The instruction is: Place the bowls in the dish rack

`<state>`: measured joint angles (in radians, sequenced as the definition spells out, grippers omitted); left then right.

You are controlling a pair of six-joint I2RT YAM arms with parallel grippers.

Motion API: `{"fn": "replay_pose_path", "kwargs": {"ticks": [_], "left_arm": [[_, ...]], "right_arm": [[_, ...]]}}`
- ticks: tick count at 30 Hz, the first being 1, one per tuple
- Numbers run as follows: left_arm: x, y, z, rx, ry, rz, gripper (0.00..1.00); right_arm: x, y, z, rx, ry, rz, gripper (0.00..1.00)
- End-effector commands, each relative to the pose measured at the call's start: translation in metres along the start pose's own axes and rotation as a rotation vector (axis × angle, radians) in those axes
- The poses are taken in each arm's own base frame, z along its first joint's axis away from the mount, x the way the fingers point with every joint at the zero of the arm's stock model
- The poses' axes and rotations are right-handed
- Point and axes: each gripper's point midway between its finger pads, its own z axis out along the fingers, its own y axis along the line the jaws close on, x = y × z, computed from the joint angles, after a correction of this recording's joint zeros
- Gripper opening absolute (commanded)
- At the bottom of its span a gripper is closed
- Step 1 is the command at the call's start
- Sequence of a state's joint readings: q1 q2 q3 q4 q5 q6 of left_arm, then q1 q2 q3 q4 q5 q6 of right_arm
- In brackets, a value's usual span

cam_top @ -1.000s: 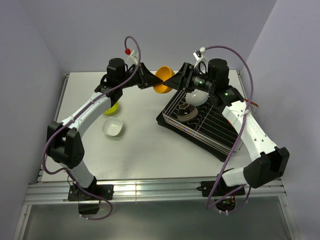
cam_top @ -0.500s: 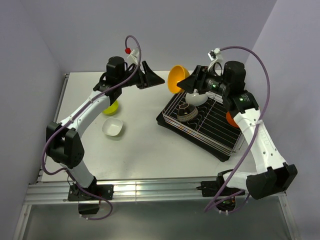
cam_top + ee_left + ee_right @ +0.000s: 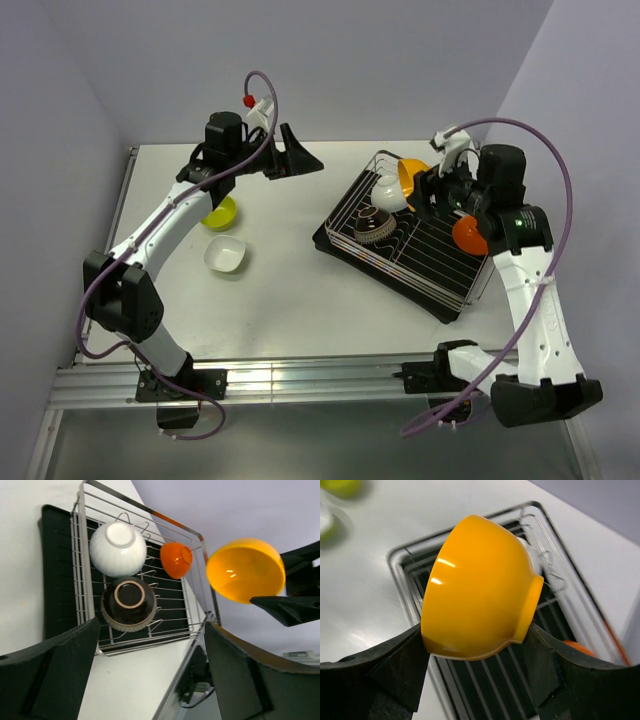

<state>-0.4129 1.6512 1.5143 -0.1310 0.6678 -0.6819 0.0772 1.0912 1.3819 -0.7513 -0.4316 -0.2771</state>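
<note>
Top external view: our right hand is gripping the tilted yellow bowl between its fingers above the 12 o'clock corner of the rack. Our left hand is hanging wide and empty over the table at 12 o'clock. A white bowl, a brown bowl and an orange bowl are sitting in the rack. A lime bowl and a second white bowl are lying at 9 o'clock.

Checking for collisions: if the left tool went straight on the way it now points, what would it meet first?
Probably the dish rack, around the dark ribbed bowl standing in it. Depth is unclear from these views.
</note>
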Motion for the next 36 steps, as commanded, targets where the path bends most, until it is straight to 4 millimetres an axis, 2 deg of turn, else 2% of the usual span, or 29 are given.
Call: {"fn": "replay_pose_path", "kwargs": {"ticks": [1, 3, 4, 7, 12, 15, 24, 29, 36], "left_arm": [[-0.02, -0.023, -0.018, 0.011, -0.062, 0.078, 0.95], [-0.022, -0.024, -0.021, 0.01, -0.07, 0.079, 0.96], [-0.021, -0.022, -0.022, 0.005, -0.071, 0.075, 1.0], [-0.022, -0.021, -0.024, 0.004, -0.073, 0.069, 1.0], [-0.026, -0.021, -0.03, 0.003, -0.081, 0.064, 0.99], [-0.027, -0.018, -0.031, 0.001, -0.084, 0.058, 1.0], [-0.032, -0.007, -0.033, -0.013, -0.09, 0.039, 0.99], [-0.034, -0.003, -0.032, -0.011, -0.091, 0.022, 0.99], [-0.036, -0.001, -0.031, -0.016, -0.095, 0.025, 1.0]], "right_arm": [[0.02, -0.027, -0.027, 0.135, 0.084, -0.284, 0.0], [0.037, -0.034, -0.03, 0.165, 0.148, -0.312, 0.0], [0.053, -0.035, -0.028, 0.162, 0.195, -0.314, 0.0], [0.079, -0.043, -0.026, 0.171, 0.296, -0.352, 0.0], [0.106, -0.056, -0.019, 0.185, 0.433, -0.361, 0.0], [0.122, -0.062, -0.009, 0.179, 0.495, -0.349, 0.0], [0.154, -0.085, 0.006, 0.244, 0.619, -0.367, 0.0], [0.16, -0.096, 0.011, 0.29, 0.631, -0.408, 0.0], [0.17, -0.098, 0.02, 0.29, 0.671, -0.436, 0.0]]}}
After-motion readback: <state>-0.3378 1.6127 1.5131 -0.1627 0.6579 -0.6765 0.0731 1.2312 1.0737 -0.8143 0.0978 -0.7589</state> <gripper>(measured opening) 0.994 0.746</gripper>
